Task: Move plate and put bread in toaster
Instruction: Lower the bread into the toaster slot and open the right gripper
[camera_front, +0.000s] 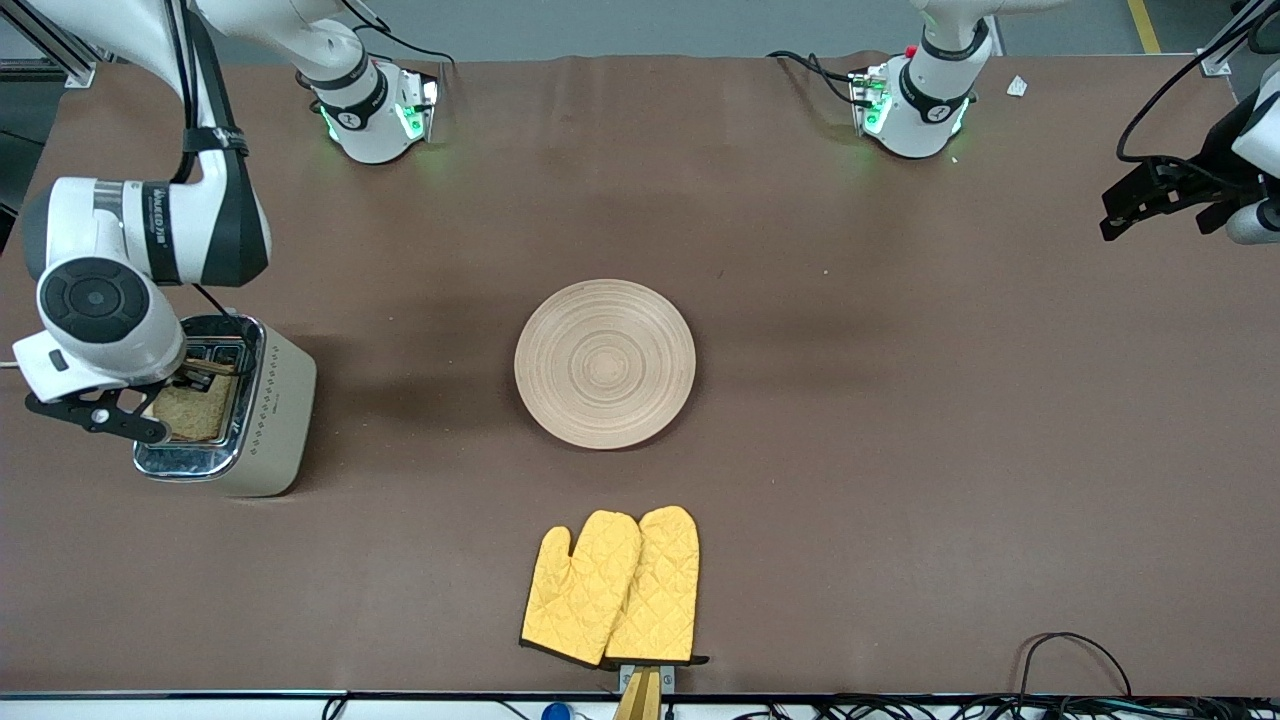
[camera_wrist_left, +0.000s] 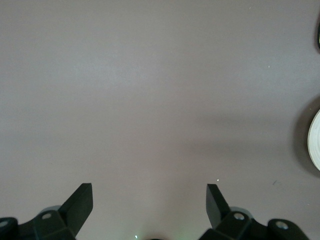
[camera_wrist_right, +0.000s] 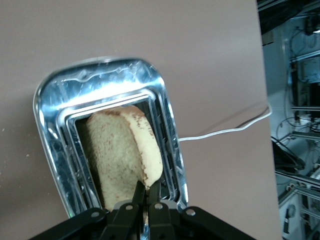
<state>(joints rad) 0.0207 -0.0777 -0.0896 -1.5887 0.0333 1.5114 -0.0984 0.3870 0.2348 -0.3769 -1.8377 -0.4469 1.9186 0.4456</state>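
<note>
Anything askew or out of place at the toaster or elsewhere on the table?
The bread sits tilted in the toaster opening, leaning rather than upright, with the right tool shut on its edge. The plate lies flat and bare, the left tool open over bare table. Nothing is spilled.

Front camera looks down high over the table (camera_front: 800, 250); wrist cameras look down close, perhaps sharing only tabletop.

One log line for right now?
right gripper: shut on brown bread slice in cream toaster | left gripper: open, waiting | wooden plate: mid-table
</note>
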